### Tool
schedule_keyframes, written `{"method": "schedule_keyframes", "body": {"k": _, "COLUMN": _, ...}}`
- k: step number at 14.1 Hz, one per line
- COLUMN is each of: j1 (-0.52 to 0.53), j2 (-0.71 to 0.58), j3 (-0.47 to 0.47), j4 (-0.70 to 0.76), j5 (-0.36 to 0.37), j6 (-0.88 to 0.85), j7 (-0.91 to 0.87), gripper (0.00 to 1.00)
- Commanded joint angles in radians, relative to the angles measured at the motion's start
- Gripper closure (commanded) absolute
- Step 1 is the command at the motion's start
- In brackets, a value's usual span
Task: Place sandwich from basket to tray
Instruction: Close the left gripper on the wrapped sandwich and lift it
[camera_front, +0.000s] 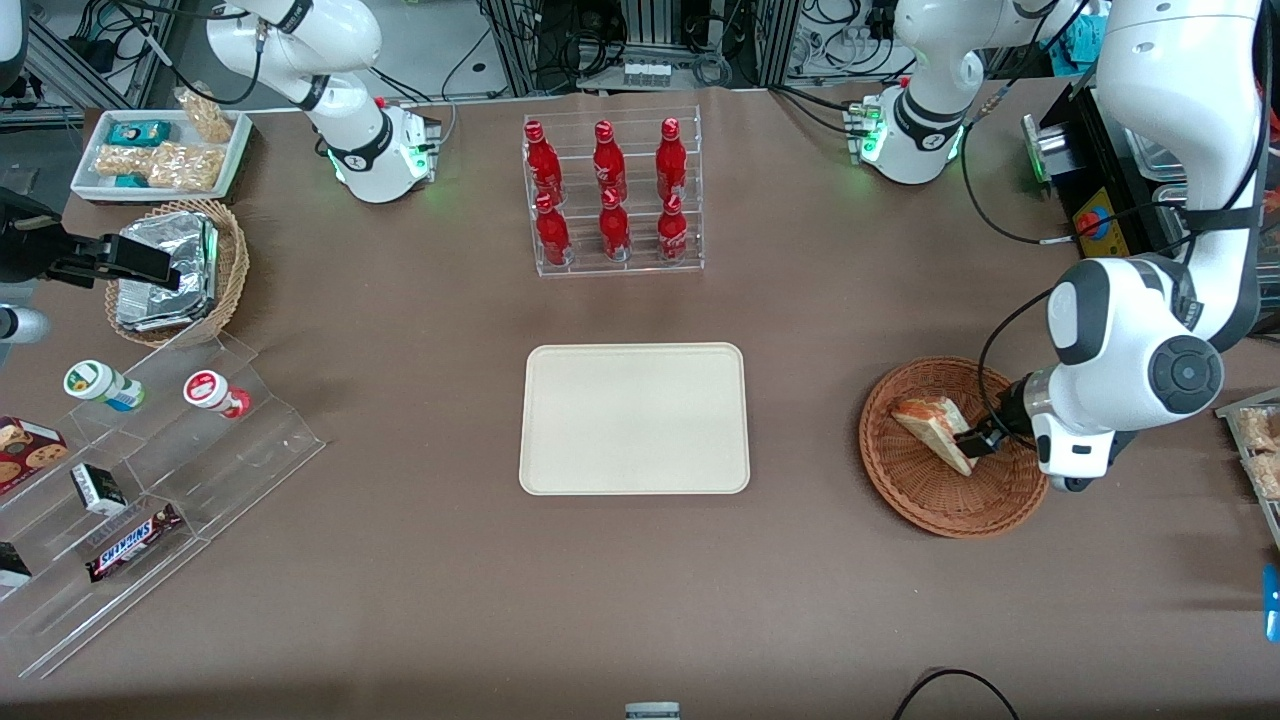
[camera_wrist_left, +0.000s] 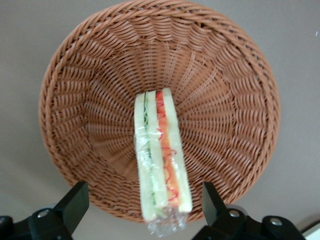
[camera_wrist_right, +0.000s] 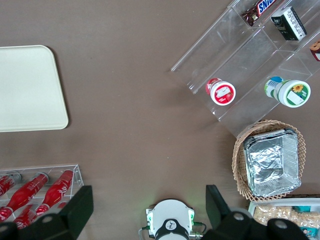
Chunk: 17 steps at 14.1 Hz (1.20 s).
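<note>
Brown desk is carrying the tray at its middle, waiting bare. Toward the working arm's end, the gripper is hovering wide open, apparently straddling the sandwich lying in the basket, nothing clasped.

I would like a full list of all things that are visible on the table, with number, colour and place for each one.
sandwich: 1, white with red and green layers, in the brown basket
basket: 1, reddish-brown wicker, toward the working arm's end
tray: 1, cream, table centre
bottles: 6, red, in a clear rack farther from the front camera than the tray
foil container: 1, silver, in a tan wicker basket, toward the parked arm's end
white tray: 1, holds snack bags, same end
cups: 2, one red-lidded, one green-lidded, on a clear stepped stand
Snickers bar: 1, brown, on that stand
gripper: 1, black fingers, open, either side of the sandwich
</note>
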Motion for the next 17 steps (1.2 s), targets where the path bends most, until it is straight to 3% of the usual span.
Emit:
{"method": "schedule_keyframes", "body": {"k": 1, "j1": -0.02, "j2": 0.02, "j3": 0.005, "j4": -0.005, "j5": -0.009, "j6": 0.044, "j7": -0.117, "gripper": 0.0}}
{"method": "schedule_keyframes", "body": {"k": 5, "j1": -0.033, "j2": 0.066, "j3": 0.004, "j4": -0.005, "j5": -0.007, "j6": 0.11, "j7": -0.209, "gripper": 0.0}}
{"method": "schedule_keyframes", "body": {"k": 12, "j1": -0.046, "j2": 0.108, "j3": 0.007, "j4": -0.046, "j5": -0.009, "j6": 0.116, "j7": -0.216, "gripper": 0.03}}
{"method": "schedule_keyframes", "body": {"k": 14, "j1": -0.043, "j2": 0.103, "j3": 0.007, "j4": -0.046, "j5": -0.009, "j6": 0.107, "j7": -0.223, "gripper": 0.53}}
{"method": "schedule_keyframes", "body": {"k": 15, "j1": -0.043, "j2": 0.105, "j3": 0.008, "j4": -0.045, "j5": -0.009, "j6": 0.107, "j7": -0.223, "gripper": 0.68}}
{"method": "schedule_keyframes", "body": {"k": 17, "j1": -0.046, "j2": 0.097, "j3": 0.008, "j4": -0.051, "j5": 0.002, "j6": 0.104, "j7": -0.217, "gripper": 0.81}}
